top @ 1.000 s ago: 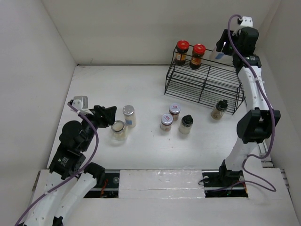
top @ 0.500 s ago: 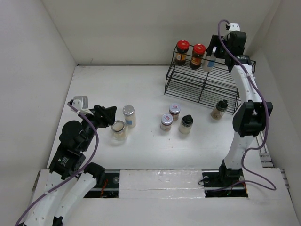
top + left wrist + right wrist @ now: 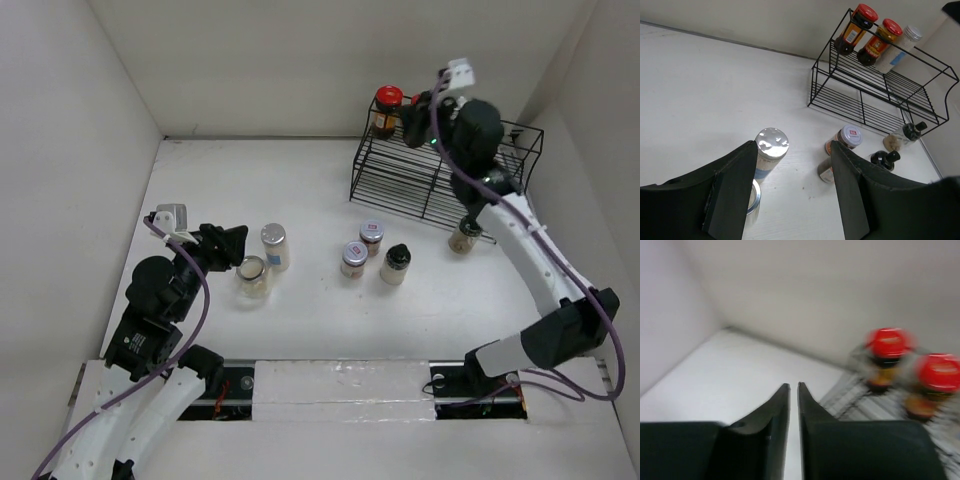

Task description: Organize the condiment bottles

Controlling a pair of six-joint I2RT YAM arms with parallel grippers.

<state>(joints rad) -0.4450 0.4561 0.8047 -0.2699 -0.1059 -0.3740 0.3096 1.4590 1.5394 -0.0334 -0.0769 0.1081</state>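
- No word, brand or number is legible in any view.
- The red-lid jar [image 3: 856, 26] and the second red-lid jar [image 3: 879, 41], on the rack [image 3: 875, 107], carry yellow-orange labels; the print is too small to read.
- The pale jar [image 3: 900, 46] just beside them has a blue label patch, unreadable.
- The sticker-lid jar [image 3: 846, 141] on the surface [image 3: 715, 80] has a white lid sticker with a red mark; its characters are too small.
- In the right wrist view, the labels are blurred.
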